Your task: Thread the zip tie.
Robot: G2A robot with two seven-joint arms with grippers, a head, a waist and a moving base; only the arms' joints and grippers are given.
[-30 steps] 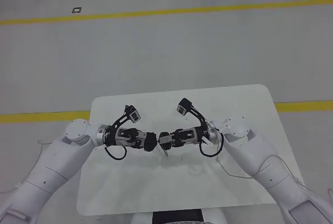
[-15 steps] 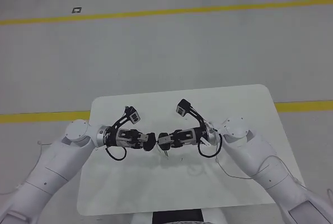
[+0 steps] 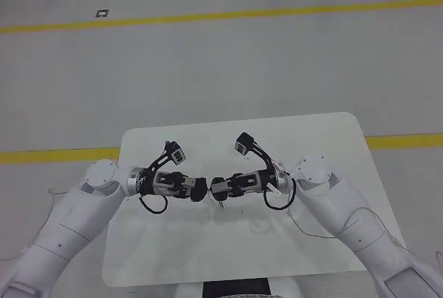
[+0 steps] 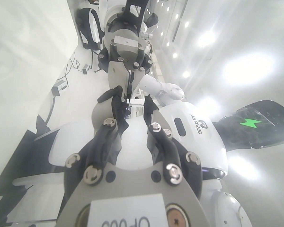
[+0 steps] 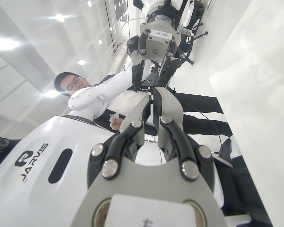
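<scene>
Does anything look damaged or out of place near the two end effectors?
One thing: the black padding on the left end effector looks ragged, with a loose flap sticking out sideways near one fingertip.

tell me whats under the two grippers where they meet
Under the left gripper and right gripper, a thin dark zip tie hangs toward the white table. Whether its tip touches the table cannot be told; the grippers cover the tabletop directly beneath them.
</scene>
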